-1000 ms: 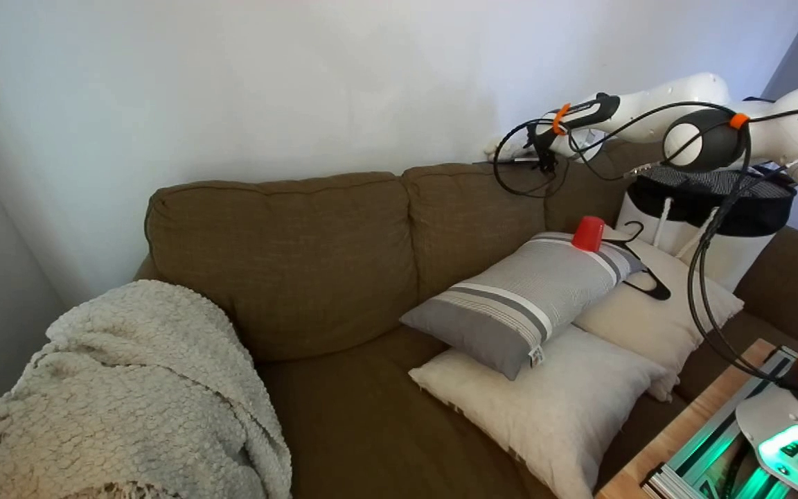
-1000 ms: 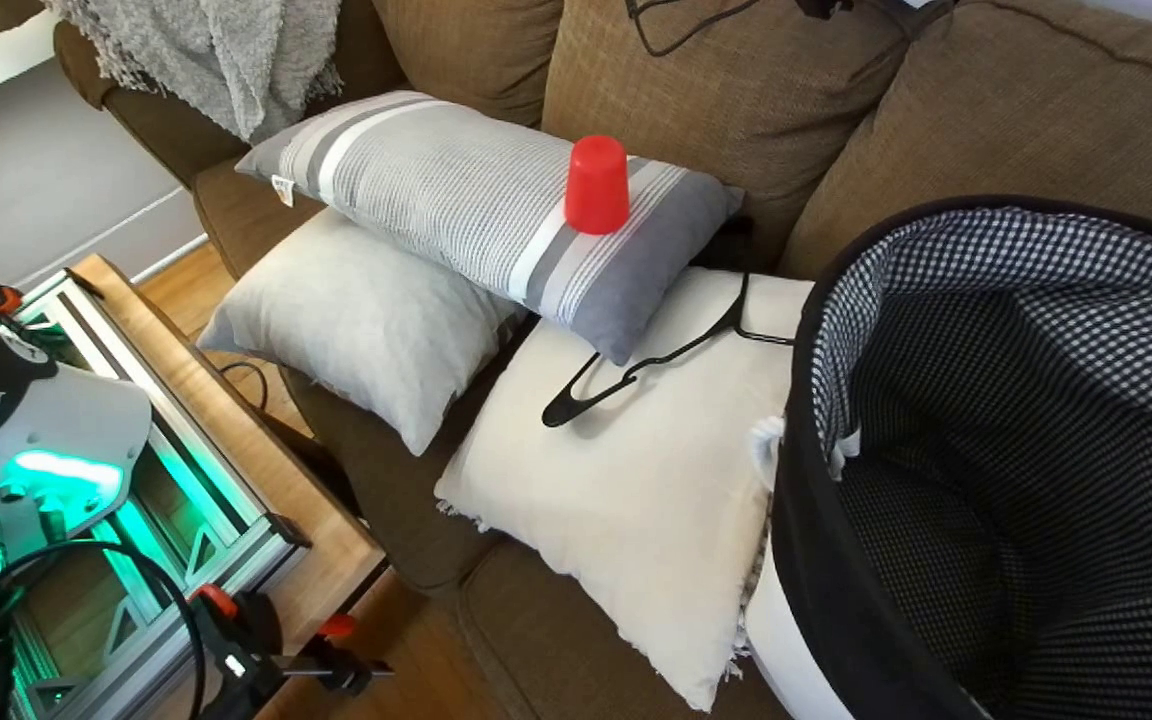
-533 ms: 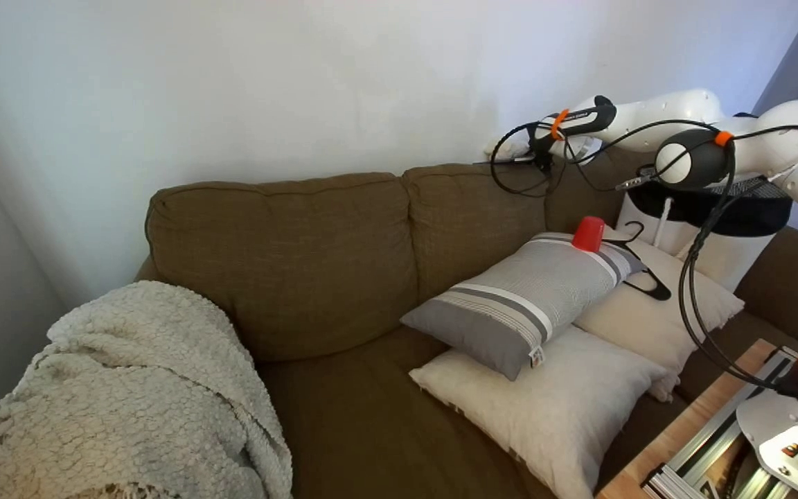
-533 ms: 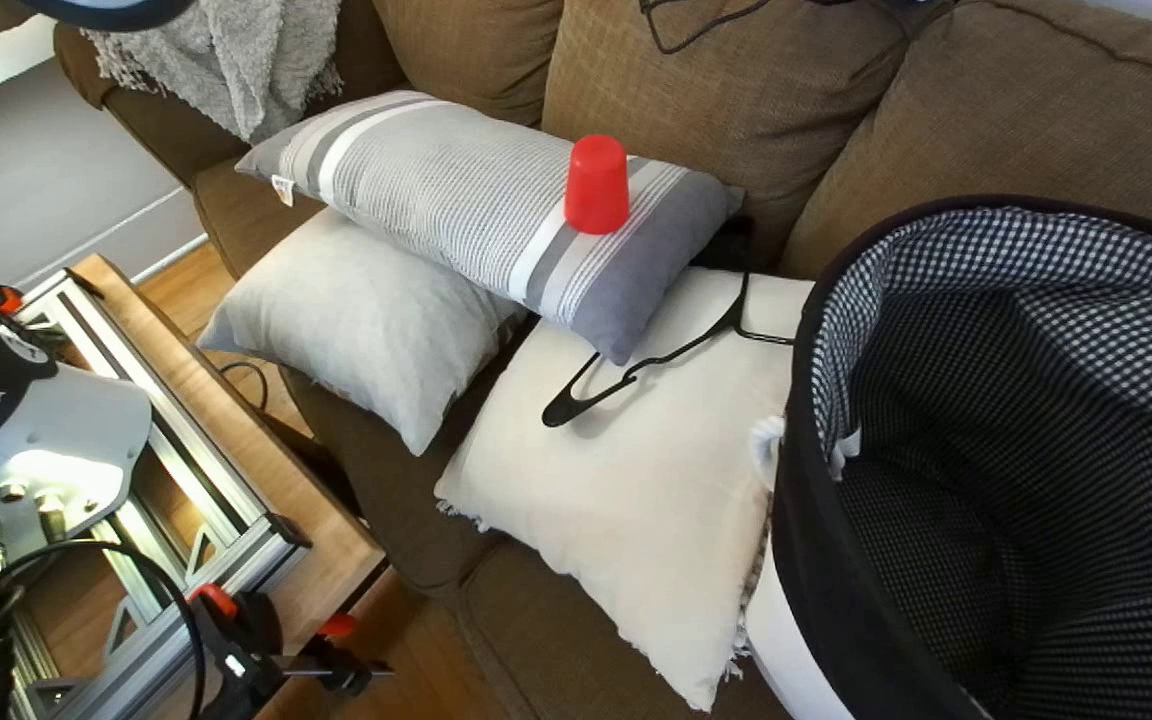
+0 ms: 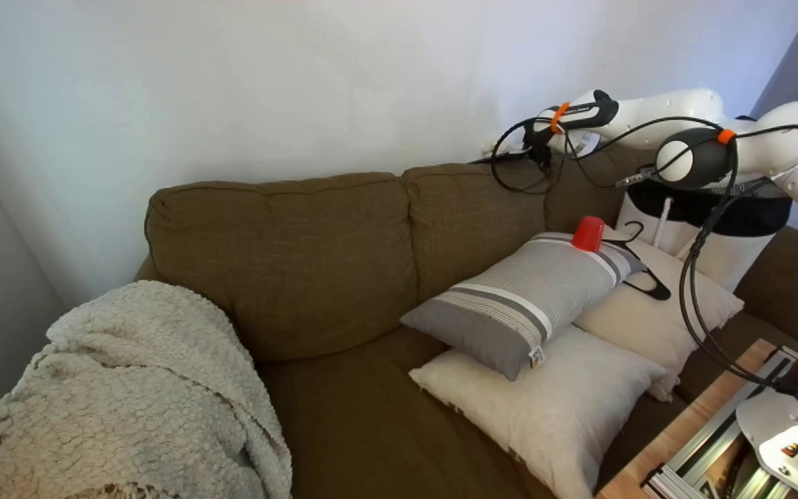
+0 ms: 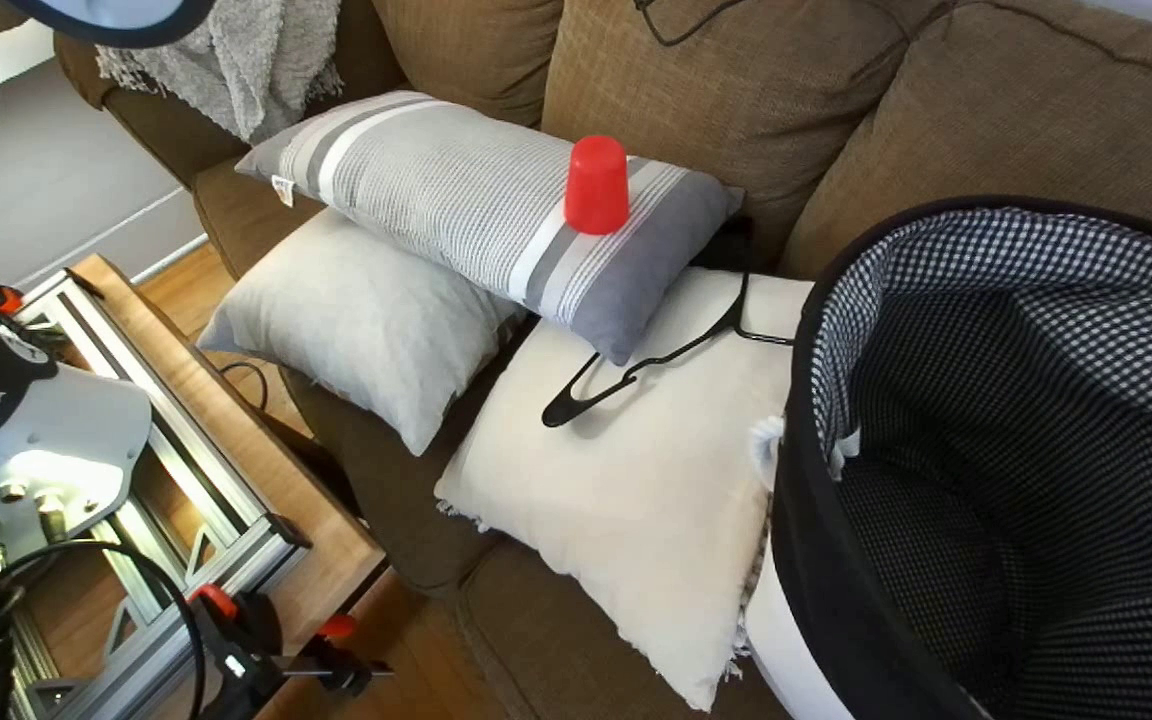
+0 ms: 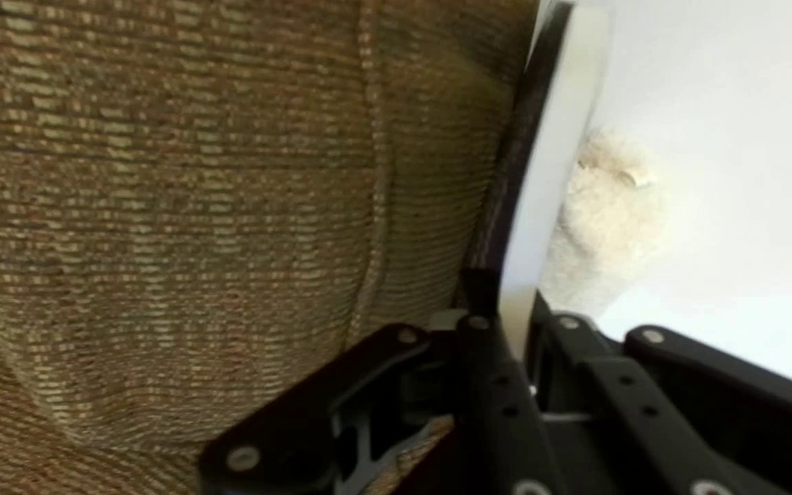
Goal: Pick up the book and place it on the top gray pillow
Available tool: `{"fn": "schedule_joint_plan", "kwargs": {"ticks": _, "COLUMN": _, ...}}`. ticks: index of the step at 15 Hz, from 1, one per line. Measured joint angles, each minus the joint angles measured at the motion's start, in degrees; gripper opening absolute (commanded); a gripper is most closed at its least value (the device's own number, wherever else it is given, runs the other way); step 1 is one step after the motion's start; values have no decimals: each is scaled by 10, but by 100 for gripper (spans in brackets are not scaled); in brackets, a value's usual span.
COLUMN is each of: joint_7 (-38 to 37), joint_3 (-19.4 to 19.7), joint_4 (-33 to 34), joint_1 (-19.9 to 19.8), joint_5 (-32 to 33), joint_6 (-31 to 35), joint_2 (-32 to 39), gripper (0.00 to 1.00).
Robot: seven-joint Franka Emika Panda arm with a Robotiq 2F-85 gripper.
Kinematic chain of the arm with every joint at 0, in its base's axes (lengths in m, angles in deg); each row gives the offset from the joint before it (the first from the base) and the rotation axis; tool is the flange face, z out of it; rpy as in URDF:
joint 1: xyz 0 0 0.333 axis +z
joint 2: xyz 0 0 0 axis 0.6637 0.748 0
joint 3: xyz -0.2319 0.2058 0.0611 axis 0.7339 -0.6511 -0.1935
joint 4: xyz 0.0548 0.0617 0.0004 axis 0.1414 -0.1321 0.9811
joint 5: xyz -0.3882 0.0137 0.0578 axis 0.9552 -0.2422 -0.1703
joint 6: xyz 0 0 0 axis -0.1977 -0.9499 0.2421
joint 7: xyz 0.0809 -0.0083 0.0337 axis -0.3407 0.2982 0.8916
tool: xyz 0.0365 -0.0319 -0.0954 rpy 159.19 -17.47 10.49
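In the wrist view the book [image 7: 551, 158] is seen edge-on, a pale band of pages beside a dark cover. My gripper [image 7: 514, 300] is shut on its near end. An exterior view shows the book [image 5: 488, 160] as a thin dark strip, slightly tilted, at the top of the sofa back against the wall; its cover face is hidden. The top gray pillow [image 5: 524, 287] lies lower on the seat, below the gripper in that view. A red cup stands upside down on the striped end of this gray pillow [image 6: 436, 170].
Cream pillows [image 6: 626, 480] lie under and beside the gray one, with a black hanger [image 6: 676, 350] on one. A tall hamper [image 6: 806, 560] stands beside them. Behind the book sits a fluffy cream thing [image 7: 612, 206]. The sofa backrest [image 5: 475, 208] runs below the gripper.
The gripper has closed on the book. The arm dipped a little, then its wrist rose slightly, and the book's strip now tilts. The robot base light went from green to white.
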Motion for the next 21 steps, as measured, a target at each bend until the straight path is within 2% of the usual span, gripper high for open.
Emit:
{"fn": "schedule_joint_plan", "kwargs": {"ticks": 5, "joint_7": 190, "joint_3": -80, "joint_4": -38, "joint_1": -3, "joint_5": -1, "joint_6": -7, "joint_2": -49, "gripper": 3}}
{"fn": "schedule_joint_plan", "kwargs": {"ticks": 7, "joint_7": 273, "joint_3": -114, "joint_4": -78, "joint_1": -18, "joint_5": 0, "joint_6": -7, "joint_2": -85, "gripper": 3}}
{"fn": "schedule_joint_plan", "kwargs": {"ticks": 9, "joint_7": 359, "joint_3": -165, "joint_4": -117, "joint_1": -46, "joint_5": 7, "joint_6": -4, "joint_2": -121, "gripper": 3}}
{"fn": "schedule_joint_plan", "kwargs": {"ticks": 14, "joint_7": 573, "joint_3": -368, "joint_4": -222, "joint_1": -169, "joint_5": 11, "joint_6": 10, "joint_2": -194, "gripper": 3}}
{"fn": "schedule_joint_plan", "kwargs": {"ticks": 18, "joint_7": 727, "joint_3": -534, "joint_4": -335, "joint_1": -298, "joint_5": -95, "joint_6": 57, "joint_2": -229, "gripper": 3}}
{"fn": "schedule_joint_plan", "kwargs": {"ticks": 19, "joint_7": 741, "joint_3": -560, "joint_4": -366, "joint_1": -328, "joint_5": -115, "joint_6": 64, "joint_2": -238, "gripper": 3}}
{"fn": "schedule_joint_plan", "kwargs": {"ticks": 21, "joint_7": 740, "joint_3": -568, "joint_4": -427, "joint_1": -371, "joint_5": -146, "joint_6": 75, "joint_2": -266, "gripper": 3}}
